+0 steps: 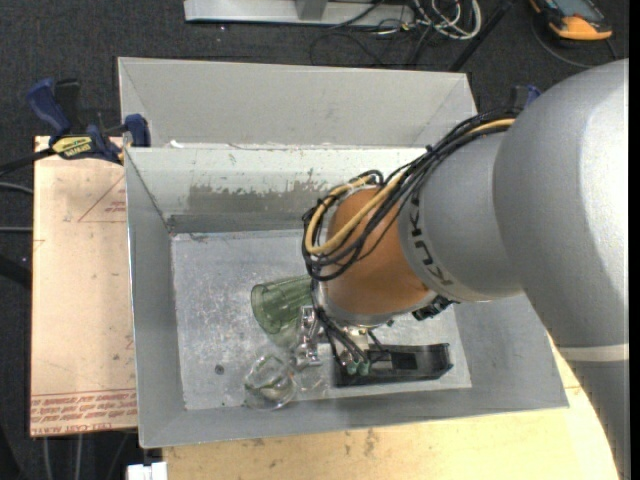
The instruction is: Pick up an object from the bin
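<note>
Camera view. Grey metal bin (200, 268): I see two items on its floor.

- **Item one:** a green cup (278, 303), translucent, lying on its side.
- **Item two:** a clear glassy object (268, 380), just below the green cup in the view.

Gripper (310, 340): low in the bin, at the green cup's lower right edge. I cannot tell whether it is open or closed.

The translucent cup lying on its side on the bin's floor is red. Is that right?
No, the colour is wrong. The camera view shows that the translucent cup lying on its side on the bin's floor is green, not red.
</note>
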You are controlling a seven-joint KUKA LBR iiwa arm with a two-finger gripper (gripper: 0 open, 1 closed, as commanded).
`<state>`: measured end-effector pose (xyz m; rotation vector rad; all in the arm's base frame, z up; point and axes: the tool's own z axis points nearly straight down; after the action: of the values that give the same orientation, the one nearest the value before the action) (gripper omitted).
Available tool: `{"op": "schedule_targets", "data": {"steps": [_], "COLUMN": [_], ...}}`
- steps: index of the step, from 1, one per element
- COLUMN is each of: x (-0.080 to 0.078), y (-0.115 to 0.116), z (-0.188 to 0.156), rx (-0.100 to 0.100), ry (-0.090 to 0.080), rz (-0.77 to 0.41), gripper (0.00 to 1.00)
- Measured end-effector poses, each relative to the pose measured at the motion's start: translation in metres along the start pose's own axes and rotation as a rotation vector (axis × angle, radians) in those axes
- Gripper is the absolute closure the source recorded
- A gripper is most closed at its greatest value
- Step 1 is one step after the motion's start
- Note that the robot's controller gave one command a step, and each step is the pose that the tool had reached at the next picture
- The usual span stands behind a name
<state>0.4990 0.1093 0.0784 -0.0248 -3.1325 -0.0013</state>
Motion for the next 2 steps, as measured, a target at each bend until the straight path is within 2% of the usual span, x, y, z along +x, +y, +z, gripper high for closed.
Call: {"op": "schedule_targets", "data": {"steps": [1,2], "x": [0.017,0.019], "y": [-0.005,-0.006], "z": [-0.202,-0.239], "rx": [0.001,0.0], "ry": [-0.007,-0.017], "rz": [-0.195,-0.226], "gripper": [1.0,1.0]}}
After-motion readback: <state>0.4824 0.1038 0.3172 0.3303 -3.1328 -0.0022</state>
